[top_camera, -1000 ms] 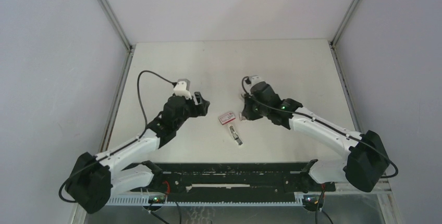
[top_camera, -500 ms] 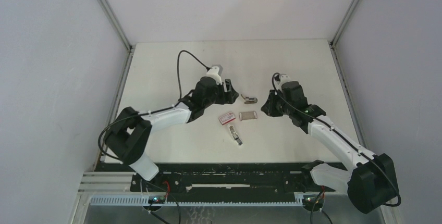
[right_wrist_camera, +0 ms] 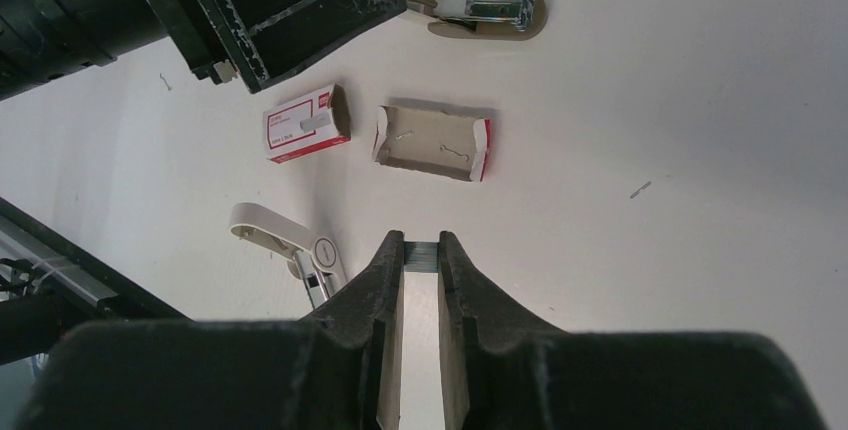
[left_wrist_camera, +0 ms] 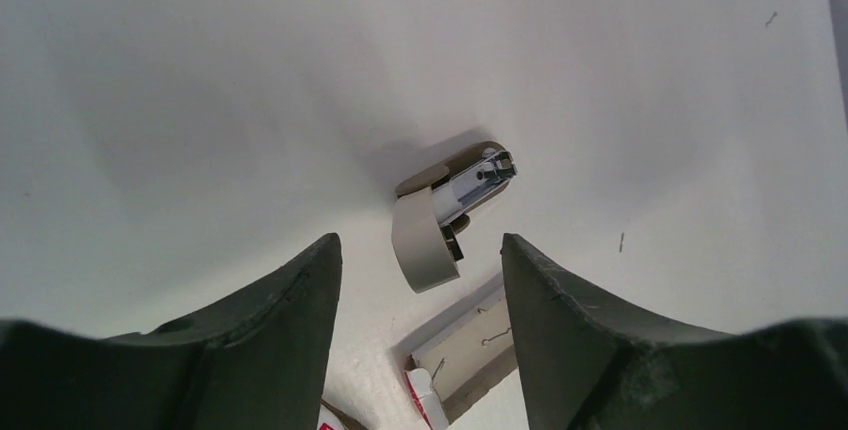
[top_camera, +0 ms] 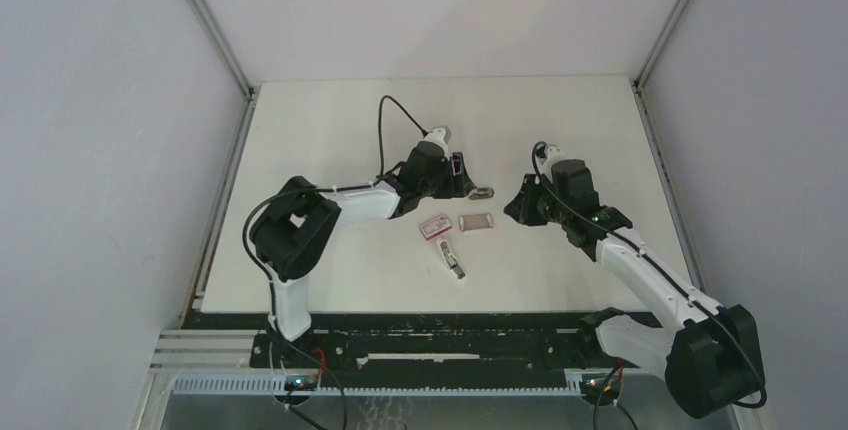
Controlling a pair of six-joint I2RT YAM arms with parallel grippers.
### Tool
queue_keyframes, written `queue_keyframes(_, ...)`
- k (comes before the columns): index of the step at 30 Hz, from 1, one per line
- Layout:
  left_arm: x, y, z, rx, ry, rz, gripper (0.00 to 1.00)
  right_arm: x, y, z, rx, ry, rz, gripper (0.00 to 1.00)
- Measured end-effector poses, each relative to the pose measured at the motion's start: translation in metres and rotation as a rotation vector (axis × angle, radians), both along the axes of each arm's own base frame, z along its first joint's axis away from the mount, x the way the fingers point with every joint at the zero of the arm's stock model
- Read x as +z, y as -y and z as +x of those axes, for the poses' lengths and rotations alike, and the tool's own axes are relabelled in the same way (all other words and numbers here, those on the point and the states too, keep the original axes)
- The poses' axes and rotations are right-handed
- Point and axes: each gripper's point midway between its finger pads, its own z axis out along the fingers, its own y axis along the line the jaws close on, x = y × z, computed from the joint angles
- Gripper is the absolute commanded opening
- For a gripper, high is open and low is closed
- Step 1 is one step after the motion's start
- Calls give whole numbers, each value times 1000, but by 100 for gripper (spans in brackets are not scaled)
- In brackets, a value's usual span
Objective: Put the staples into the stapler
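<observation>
On the bench (top_camera: 330, 130), a closed red-and-white box (right_wrist_camera: 307, 124) and an open cardboard tray (right_wrist_camera: 433, 142) lie side by side between the two arms. A small white tool (right_wrist_camera: 290, 245) lies nearer the arm bases. The stapler (left_wrist_camera: 448, 212) lies just beyond the tray, its beige lid open at an angle so that the metal channel shows. The left fingers (top_camera: 462, 176) are spread wide, and in the wrist view the stapler sits in the gap between them, touching neither. The right fingers (right_wrist_camera: 395, 265) pinch the staples (right_wrist_camera: 421, 256), a thin grey strip held at their tips above bare bench. The strip is to the right of the tray and well apart from the stapler, with the tray lying in front of the stapler.
</observation>
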Motion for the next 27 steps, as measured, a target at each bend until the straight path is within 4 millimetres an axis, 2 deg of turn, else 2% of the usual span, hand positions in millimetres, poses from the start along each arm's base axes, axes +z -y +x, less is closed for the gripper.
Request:
queue_keyframes(11, -4, 6, 5, 16, -24, -14, 19, -2, 1, 0, 1, -3, 7, 12)
queue_keyframes(17, -1, 9, 5, 2, -22, -24, 2, 2, 2, 0, 0, 11, 11, 12)
queue_keyframes(22, 12, 16, 2, -57, -12, -24, 0, 17, 3, -5, 14, 59, 25, 12)
queue_keyframes(27, 49, 22, -14, -189, 5, -28, 0, 32, 2, -20, 58, 90, 43, 13)
